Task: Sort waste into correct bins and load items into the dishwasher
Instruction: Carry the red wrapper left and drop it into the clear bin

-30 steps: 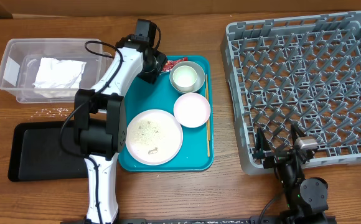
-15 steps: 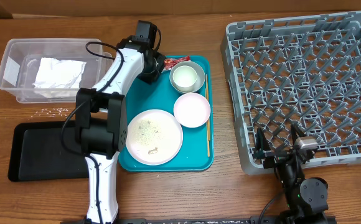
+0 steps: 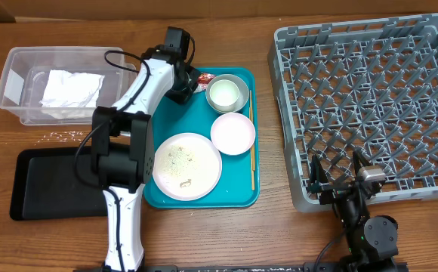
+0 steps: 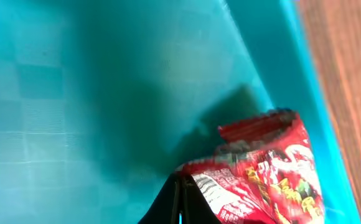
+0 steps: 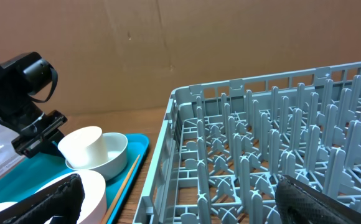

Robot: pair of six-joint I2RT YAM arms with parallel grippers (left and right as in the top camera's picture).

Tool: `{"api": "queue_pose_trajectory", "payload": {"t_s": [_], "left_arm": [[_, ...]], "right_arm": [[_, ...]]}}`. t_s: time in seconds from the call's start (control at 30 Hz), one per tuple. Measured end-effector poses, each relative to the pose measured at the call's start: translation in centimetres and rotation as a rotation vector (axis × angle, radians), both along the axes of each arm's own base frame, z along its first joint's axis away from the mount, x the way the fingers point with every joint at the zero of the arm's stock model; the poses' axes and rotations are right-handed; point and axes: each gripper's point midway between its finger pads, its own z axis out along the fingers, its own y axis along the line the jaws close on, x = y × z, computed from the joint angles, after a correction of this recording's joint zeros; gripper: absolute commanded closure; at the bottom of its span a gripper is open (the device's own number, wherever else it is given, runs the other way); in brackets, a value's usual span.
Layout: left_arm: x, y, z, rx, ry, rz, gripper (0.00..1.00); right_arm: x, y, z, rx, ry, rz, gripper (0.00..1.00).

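Gripping one wrapper (image 4: 261, 180): left end effector (image 4: 182, 198)

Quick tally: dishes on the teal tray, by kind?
Plate: 1
Bowls: 2 (pink bowl, grey bowl)
Cup: 1, sitting inside the grey bowl
Total: 4

The left end effector (image 4: 182, 202) pinches the red-and-white wrapper (image 4: 261, 177) on the teal tray (image 4: 75, 93).
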Motion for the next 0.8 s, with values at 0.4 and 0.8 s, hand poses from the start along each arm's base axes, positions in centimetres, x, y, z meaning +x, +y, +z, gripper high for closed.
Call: {"api": "queue_pose_trajectory", "payload": {"t_s": [0.4, 0.8], "left_arm": [[1.0, 5.5, 17.1, 0.156, -0.357, 0.017, 0.96], [-3.1, 17.6, 21.2, 0.381, -0.311, 0.236, 0.96]], "right_arm": [[0.0, 0.0, 0.0, 0.0, 0.0, 0.0, 0.0], [0.0, 0.0, 0.0, 0.0, 0.0, 0.0, 0.0]]}}
